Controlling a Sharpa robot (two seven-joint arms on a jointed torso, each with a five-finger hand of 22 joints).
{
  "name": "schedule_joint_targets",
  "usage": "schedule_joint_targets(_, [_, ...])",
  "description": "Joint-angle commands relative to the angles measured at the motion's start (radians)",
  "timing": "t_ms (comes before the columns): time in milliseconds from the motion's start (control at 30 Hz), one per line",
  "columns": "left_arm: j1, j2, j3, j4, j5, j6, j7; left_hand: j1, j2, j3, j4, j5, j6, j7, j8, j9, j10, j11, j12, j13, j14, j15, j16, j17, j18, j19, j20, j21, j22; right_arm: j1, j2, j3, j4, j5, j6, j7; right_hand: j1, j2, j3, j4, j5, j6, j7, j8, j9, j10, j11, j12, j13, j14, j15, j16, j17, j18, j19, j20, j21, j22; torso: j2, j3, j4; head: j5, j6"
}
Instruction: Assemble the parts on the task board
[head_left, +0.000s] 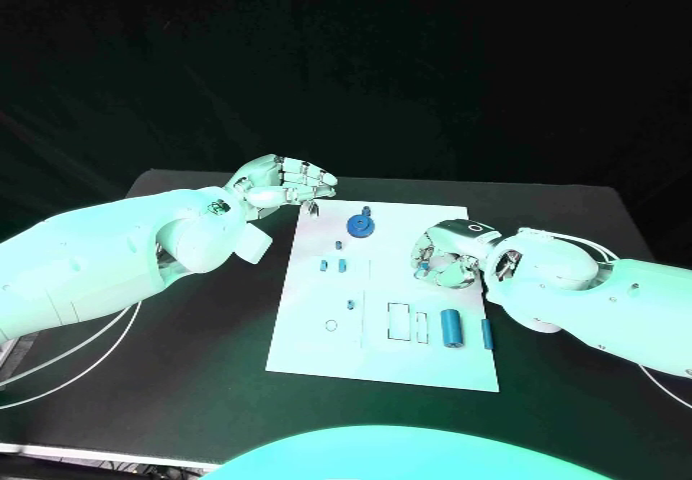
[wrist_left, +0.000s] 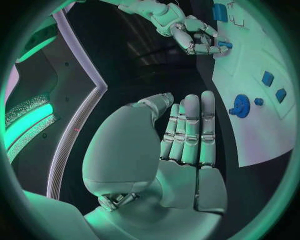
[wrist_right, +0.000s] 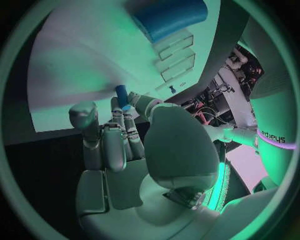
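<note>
Black table (head_left: 188, 400) margins round task board (head_left: 325, 350); left hand (head_left: 286, 182) fingers together, empty; right hand (head_left: 450, 255) pinching blue peg (wrist_right: 122, 95).

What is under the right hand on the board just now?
The right hand pinches a small blue part at its fingertips, just over the white task board. Whatever board markings or slots lie directly beneath the hand are covered.

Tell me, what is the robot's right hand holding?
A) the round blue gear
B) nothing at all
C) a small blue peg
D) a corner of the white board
C: the right wrist view shows the right hand pinching a small blue peg at its fingertips over the task board, while the round blue gear lies on the board near the left hand, held by neither hand.
</note>
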Motion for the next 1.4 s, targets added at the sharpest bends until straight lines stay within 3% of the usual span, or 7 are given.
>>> schedule_joint_targets(33, [0.000,0.001,0.001,0.001,0.002,0.018,0.002,-0.005,0.008,-0.005,0.003,0.004,-0.008,0.001,-0.002,-0.002,-0.005,-0.001,0.001,0.002,-0.003,0.005,0.004,0.001,0.015,0.005,0.001,-0.002,-0.001,-0.002,0.001,-0.001,-0.005,-0.016,0.018,-0.012,0.045,0.018,0.015,-0.030,0.001,0.005,0.005,0.005,0.006,0.043,-0.033,0.007,0.013,0.040,-0.008,0.007,0.006,-0.009,0.005,-0.006,0.012,0.009,0.000,0.0002,0.0002,0.000,-0.002])
schedule_joint_targets(233, [0.000,0.001,0.001,0.001,0.002,0.018,0.001,-0.005,0.008,-0.005,0.003,0.004,-0.008,0.001,-0.002,-0.002,-0.005,-0.001,0.001,0.002,-0.003,0.005,0.004,0.001,0.015,0.005,0.001,-0.002,-0.001,-0.003,0.004,-0.001,-0.009,-0.038,0.017,-0.021,0.070,0.019,0.031,-0.067,0.001,0.018,0.003,0.014,0.015,0.081,-0.039,0.017,0.022,0.041,-0.014,0.010,0.013,-0.012,0.010,-0.014,0.032,0.028,0.000,0.0008,0.0005,0.000,-0.003])
schedule_joint_targets(733, [0.000,0.004,0.001,-0.001,0.001,0.019,0.000,-0.005,0.008,-0.005,0.003,0.004,-0.008,0.001,-0.002,-0.002,-0.005,-0.001,0.001,0.002,-0.003,0.005,0.004,0.001,0.015,0.005,0.001,-0.002,-0.001,0.005,-0.009,0.001,0.044,-0.047,-0.014,-0.010,0.071,0.016,0.035,-0.079,0.001,0.025,0.003,0.017,0.019,0.096,-0.040,0.018,0.028,0.043,-0.015,0.014,0.019,-0.015,0.014,-0.016,0.050,0.044,0.000,-0.0001,0.0013,-0.003,-0.008])
schedule_joint_targets(1100, [0.000,0.008,0.001,-0.003,0.001,0.021,0.001,-0.006,0.010,-0.005,0.006,0.004,-0.008,0.002,-0.002,-0.002,-0.006,-0.001,0.002,0.002,-0.003,0.006,0.005,0.002,0.015,0.006,0.002,-0.003,-0.002,0.047,-0.031,0.006,0.088,-0.042,-0.021,-0.015,0.071,0.016,0.036,-0.080,0.001,0.026,0.003,0.017,0.020,0.098,-0.040,0.018,0.028,0.043,-0.016,0.014,0.019,-0.015,0.014,-0.016,0.051,0.046,-0.001,-0.0009,0.0004,-0.001,-0.006])
schedule_joint_targets(1400, [0.000,0.014,0.001,-0.004,0.001,0.022,0.002,-0.006,0.010,-0.005,0.006,0.004,-0.008,0.002,-0.002,-0.002,-0.006,-0.001,0.002,0.002,-0.003,0.006,0.005,0.002,0.015,0.006,0.002,-0.003,-0.002,0.079,-0.032,0.014,0.161,-0.037,-0.018,-0.020,0.070,0.016,0.036,-0.080,0.001,0.026,0.004,0.017,0.020,0.098,-0.040,0.018,0.029,0.044,-0.016,0.016,0.024,-0.016,0.017,-0.017,0.057,0.050,-0.001,-0.0005,0.0015,0.007,-0.004])
